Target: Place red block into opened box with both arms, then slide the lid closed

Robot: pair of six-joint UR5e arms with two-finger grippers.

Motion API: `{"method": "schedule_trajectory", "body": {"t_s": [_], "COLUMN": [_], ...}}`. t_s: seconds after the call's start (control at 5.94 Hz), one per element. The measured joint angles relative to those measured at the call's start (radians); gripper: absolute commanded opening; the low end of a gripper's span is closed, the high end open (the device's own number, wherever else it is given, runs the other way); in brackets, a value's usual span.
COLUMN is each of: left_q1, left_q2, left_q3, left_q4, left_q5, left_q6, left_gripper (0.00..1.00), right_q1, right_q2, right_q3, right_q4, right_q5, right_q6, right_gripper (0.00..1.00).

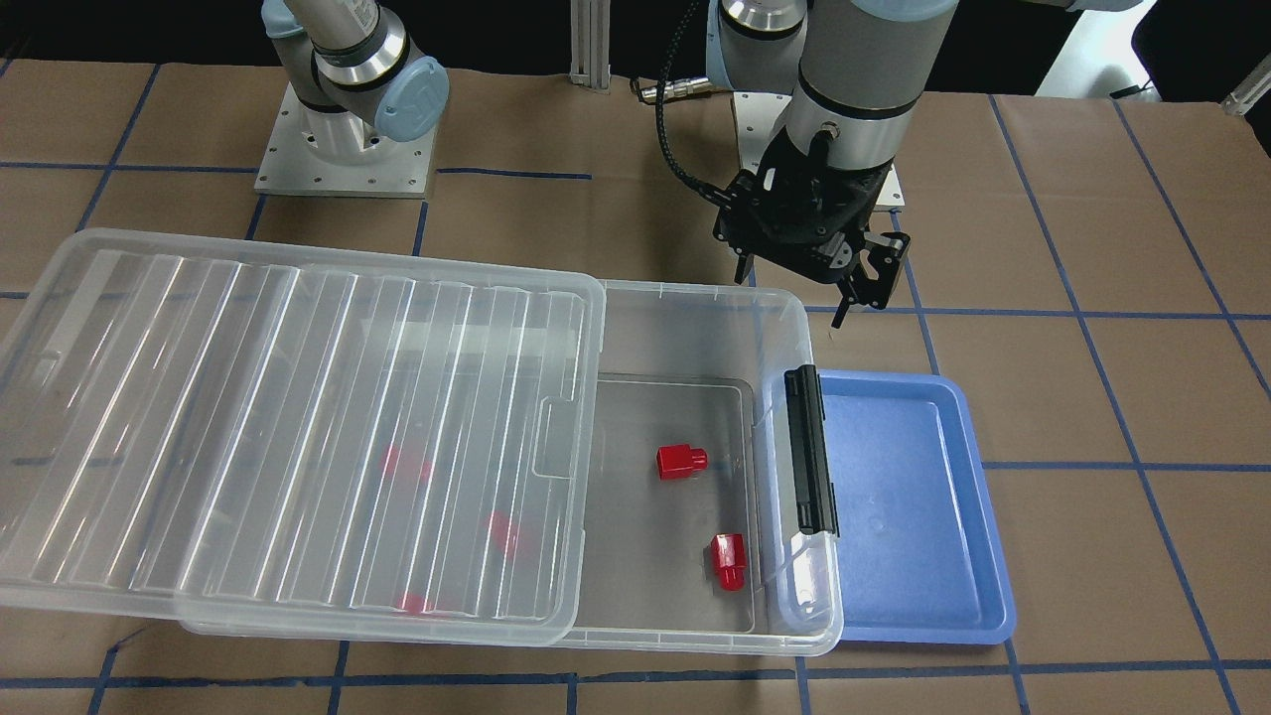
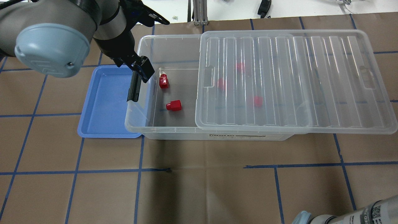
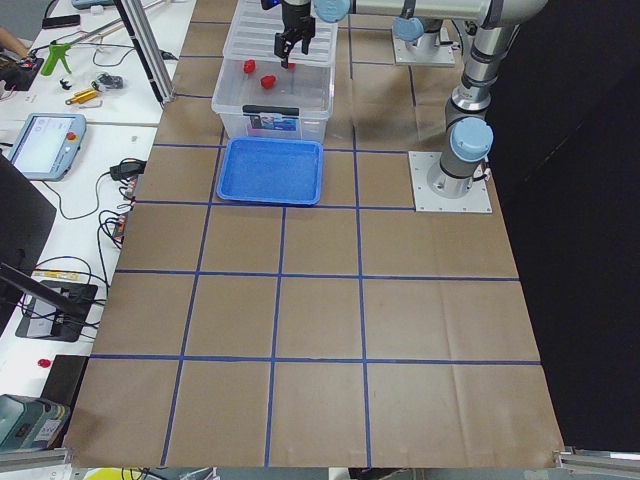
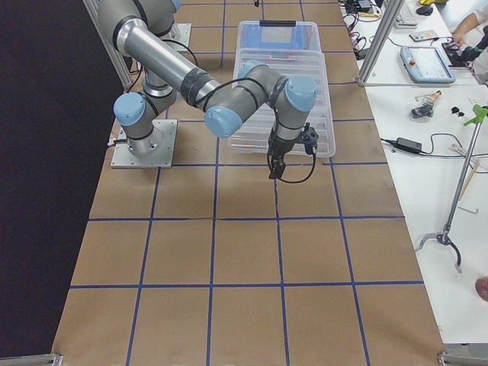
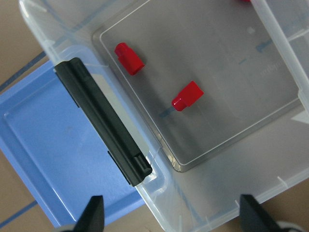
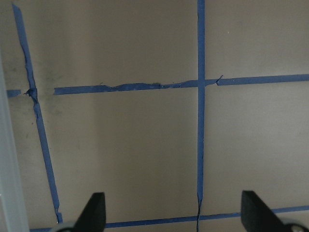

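- Blocks: two red blocks lie in the uncovered end of the box; three more blur under the lid.
- We see left fingers wide and empty over the clip bar, and right fingers wide and empty above the bench.
- We judge a one-ended push could skew the overhanging lid, jamming it or riding it off the rim.

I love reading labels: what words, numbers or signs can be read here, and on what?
"STORAGE BOX": on the label on the long side wall of the box, overhead view.
Print beside it on that label: too small to read.
Square code sticker on the right arm: a pattern, no legible characters.
Nothing else is readable.
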Motion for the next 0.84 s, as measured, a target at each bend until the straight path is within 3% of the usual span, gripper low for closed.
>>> {"method": "schedule_trajectory", "body": {"t_s": [0.34,0.84], "left_q1": [0.012,0.046], "left_q2": [0.039,0.081], "left_q3": [0.0,0.013], "left_q4": [-0.015,-0.044], "left_q5": [-0.004,0.0], "left_q6": [-0.247,-0.347], "left_gripper": [0.98,0.98], "right_q1": [0.004,0.051], "right_q2": [-0.021,-0.092], "right_q3": [0.063,0.142], "right_q4": [-0.043,-0.041], "right_q5": [0.011,0.046], "right_q6": [0.091,0.108], "right_gripper": [1.0,1.0]}}
